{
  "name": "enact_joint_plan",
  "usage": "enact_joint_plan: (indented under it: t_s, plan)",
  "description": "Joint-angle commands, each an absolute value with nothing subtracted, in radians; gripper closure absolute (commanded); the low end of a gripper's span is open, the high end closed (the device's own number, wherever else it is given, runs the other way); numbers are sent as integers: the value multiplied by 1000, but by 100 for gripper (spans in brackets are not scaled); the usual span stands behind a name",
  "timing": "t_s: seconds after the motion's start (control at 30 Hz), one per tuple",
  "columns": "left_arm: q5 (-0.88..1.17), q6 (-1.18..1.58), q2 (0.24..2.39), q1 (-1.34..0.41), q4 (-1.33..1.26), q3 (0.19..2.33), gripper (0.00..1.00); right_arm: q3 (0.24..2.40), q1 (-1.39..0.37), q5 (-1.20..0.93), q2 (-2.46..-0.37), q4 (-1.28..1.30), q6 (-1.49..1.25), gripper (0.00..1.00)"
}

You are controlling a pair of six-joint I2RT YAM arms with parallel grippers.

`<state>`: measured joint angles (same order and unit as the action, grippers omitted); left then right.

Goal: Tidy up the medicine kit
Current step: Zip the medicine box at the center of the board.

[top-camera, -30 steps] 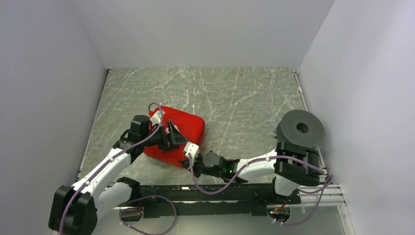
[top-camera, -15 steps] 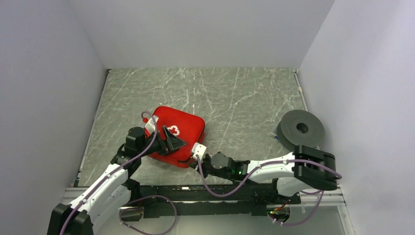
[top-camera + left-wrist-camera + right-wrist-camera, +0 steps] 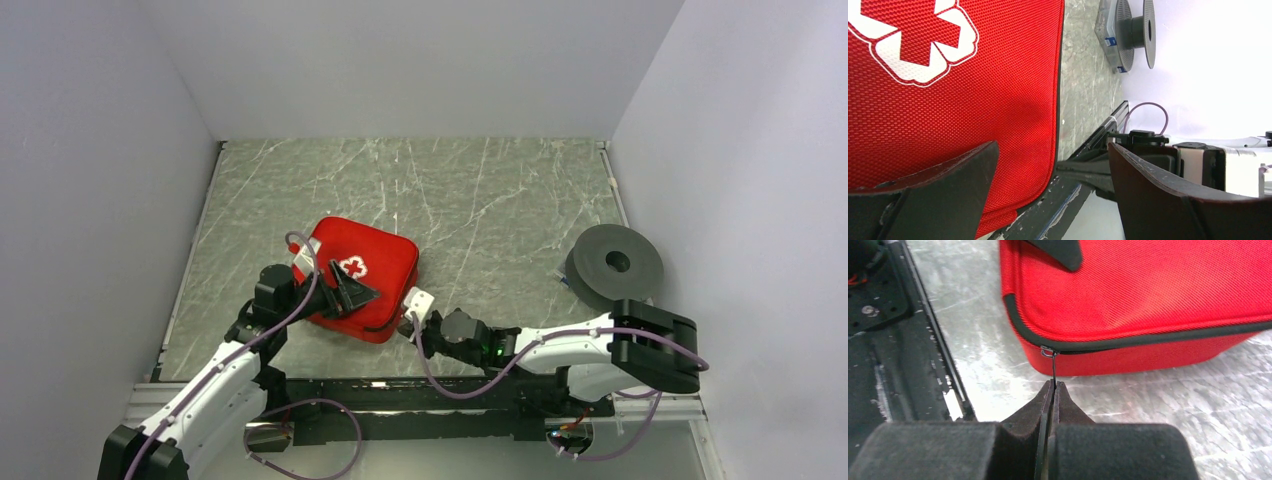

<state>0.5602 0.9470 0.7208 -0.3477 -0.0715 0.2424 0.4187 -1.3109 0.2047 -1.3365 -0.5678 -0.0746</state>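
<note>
**Item 1: medicine kit**. Red soft-shell zip case with rounded corners and a white cross on the lid. It lay flat and closed on the marble-patterned table, left of centre in the overhead frame, turned at an angle to the table edges. Black piping ran round the seam. In the left wrist view the woven red lid filled the left half of the frame.

**Item 2: left gripper**. It sat over the lower part of the lid with its fingers spread wide and gripped nothing. In its own view, one dark finger lay over the red fabric. The other lay past the case's edge. Contact with the lid could not be judged.

**Item 3: right gripper**. It was low at the kit's lower right corner. Its fingers were pinched together on the thin black zipper pull, which hung from the slider at the seam.

**Item 4: grey spool**. It stood at the right of the overhead frame, well apart from the kit.

**Item 5: black rail**. It ran along the bottom edge of the table.
</note>
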Motion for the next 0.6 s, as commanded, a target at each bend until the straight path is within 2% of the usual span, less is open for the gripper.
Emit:
enact_joint_plan:
  t_s: [0.0,0.23,0.57]
  plan:
    - [510,909,736,-351,219,168,10,378,-1233,301,-1347,-534,-44,100]
    - [518,908,734,-351,219,164,10,407,-1105,266,-1336,-568,28,100]
    - [528,905,745,-351,202,165,11,509,-958,291,-1452,-642,91,100]
